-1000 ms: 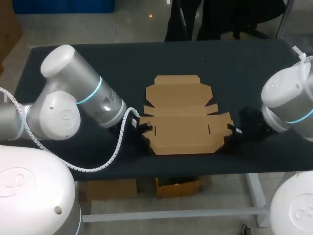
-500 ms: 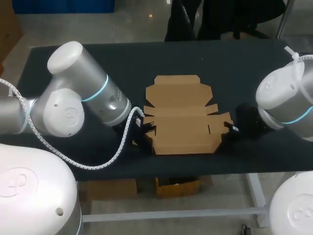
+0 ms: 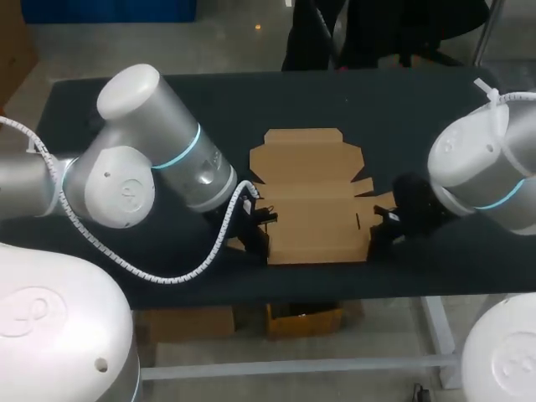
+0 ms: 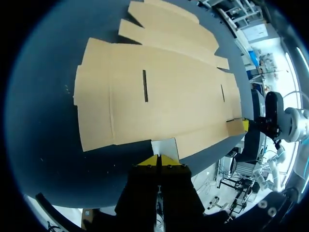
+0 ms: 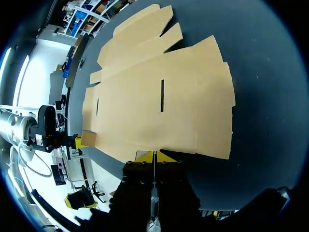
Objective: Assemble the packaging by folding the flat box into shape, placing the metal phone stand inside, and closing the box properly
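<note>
Seemingly left tool, right tool tight on near corners of flat box.

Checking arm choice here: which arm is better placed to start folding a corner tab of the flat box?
Either, probably. The left gripper has closed tips right at the corner tab of the flat box; the right gripper has closed tips at another corner tab.
</note>
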Motion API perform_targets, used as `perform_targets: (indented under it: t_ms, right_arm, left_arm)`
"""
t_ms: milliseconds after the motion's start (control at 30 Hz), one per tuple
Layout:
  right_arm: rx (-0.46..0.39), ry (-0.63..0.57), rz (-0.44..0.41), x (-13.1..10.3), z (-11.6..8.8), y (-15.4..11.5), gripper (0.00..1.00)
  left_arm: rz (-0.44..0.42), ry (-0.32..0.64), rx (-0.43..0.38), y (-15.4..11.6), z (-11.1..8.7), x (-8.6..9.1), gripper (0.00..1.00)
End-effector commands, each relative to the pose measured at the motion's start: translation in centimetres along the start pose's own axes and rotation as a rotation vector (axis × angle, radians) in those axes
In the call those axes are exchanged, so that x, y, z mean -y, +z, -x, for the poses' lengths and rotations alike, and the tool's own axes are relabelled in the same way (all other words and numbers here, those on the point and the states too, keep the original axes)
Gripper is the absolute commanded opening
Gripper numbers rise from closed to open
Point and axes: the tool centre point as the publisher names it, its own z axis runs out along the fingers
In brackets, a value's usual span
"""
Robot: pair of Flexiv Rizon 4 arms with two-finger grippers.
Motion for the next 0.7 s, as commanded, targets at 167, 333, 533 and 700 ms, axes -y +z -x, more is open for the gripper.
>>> perform_targets:
  t_ms: [167, 333, 533, 700]
  right_arm:
    - [0.014, -0.002, -0.003, 0.3, -0.4, 0.0, 0.00]
    - [0.017, -0.010, -0.012, 0.5, -0.7, 0.3, 0.00]
    - [0.022, -0.022, -0.014, 0.9, -1.1, 0.4, 0.00]
    - [0.031, -0.022, -0.012, 1.3, -1.3, 0.6, 0.00]
  left_arm:
    - [-0.004, 0.010, 0.043, 0.1, -1.2, -0.2, 0.00]
    - [-0.008, 0.021, 0.046, 0.1, -1.6, -0.5, 0.00]
    - [-0.012, 0.027, 0.050, 0.3, -1.8, -0.9, 0.00]
    - [-0.015, 0.032, 0.054, 0.6, -2.0, -1.0, 0.00]
